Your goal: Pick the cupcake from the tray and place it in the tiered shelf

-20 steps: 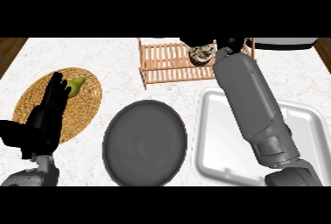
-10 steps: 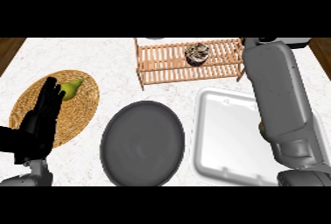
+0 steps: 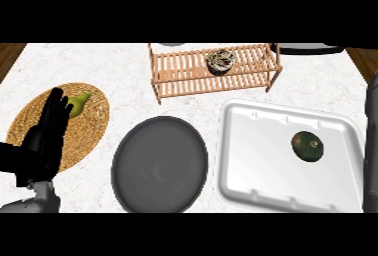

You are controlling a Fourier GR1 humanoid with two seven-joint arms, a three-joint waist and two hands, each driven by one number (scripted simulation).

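Cupcake (image 3: 220, 61): you had it on the top tier of the shelf, upper centre of the frame, upright, a little right of the shelf's middle.
Shelf (image 3: 184, 80): wooden slats, two tiers showed, set at the upper centre; its right end stood just above the tray's upper edge.
Tray (image 3: 251, 150): white, at the right of the frame, tilted slightly clockwise. The cupcake was not in it.
Dark round thing (image 3: 306, 146): greenish-brown, lying in the tray's right half, apart from the walls. You could not tell what it was.
Plate (image 3: 159, 163): dark grey, lower centre, just left of the tray and close to it.
Mat (image 3: 88, 135): round, woven, at the left of the frame, partly hidden by your left hand.
Pear (image 3: 80, 102): green, on the mat's upper part, just right of your left fingertips.
Left hand (image 3: 44, 140): at the left edge, over the mat; fingers straight and close together, pointing up the frame, holding nothing.
Right hand: did not show. Only a strip of grey forearm (image 3: 370, 145) ran along the right edge, so its fingers could not be told.
Counter (image 3: 125, 65): pale marbled top under everything.
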